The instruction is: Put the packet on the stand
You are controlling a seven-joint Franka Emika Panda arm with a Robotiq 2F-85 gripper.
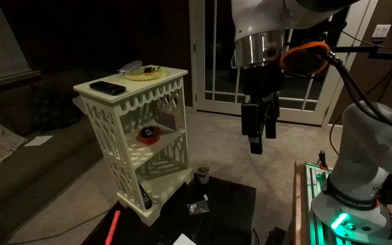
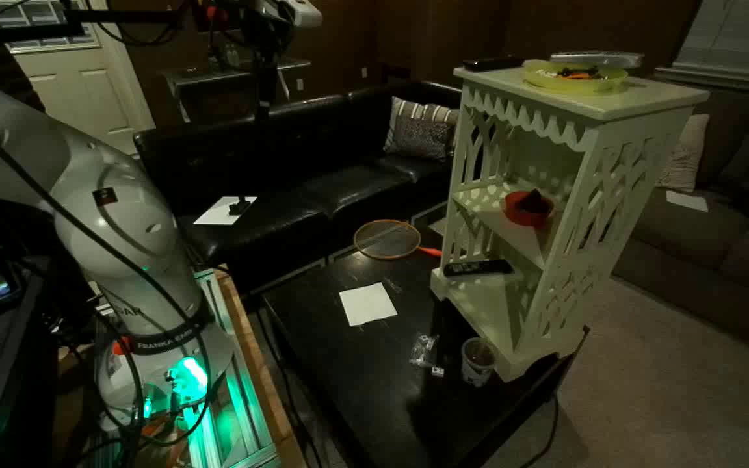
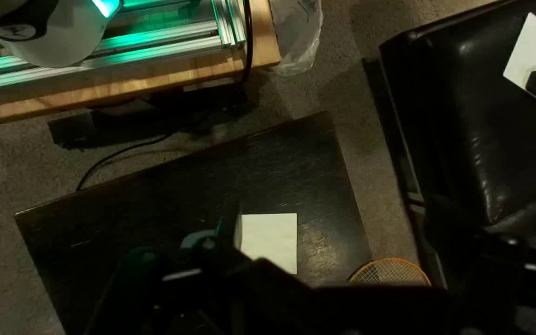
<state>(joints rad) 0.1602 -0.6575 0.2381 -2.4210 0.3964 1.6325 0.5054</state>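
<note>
Packet [image 1: 199, 207] on black table [image 1: 231, 207]: open from above; cup [image 1: 203, 175] obstructs one side, beside one foot of the stand [image 1: 166, 139]. Top: free strip between black device [image 1: 108, 87] and yellow dish [image 1: 138, 78]; clear container [image 1: 130, 66] beside dish. Middle tier: open front, red bowl [image 1: 149, 140] inside. Bottom tier: remote control [image 2: 478, 267] near one side wall.

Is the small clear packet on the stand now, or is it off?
Off: in both exterior views, the packet lies on the black table, apart from the stand.

Set back on opposite sides, both exterior views look slantwise down across the stand [image 1: 163, 143] and desk [image 1: 228, 206], while the wrist view, from above, takes in desk and arm base [image 3: 65, 39].
</note>
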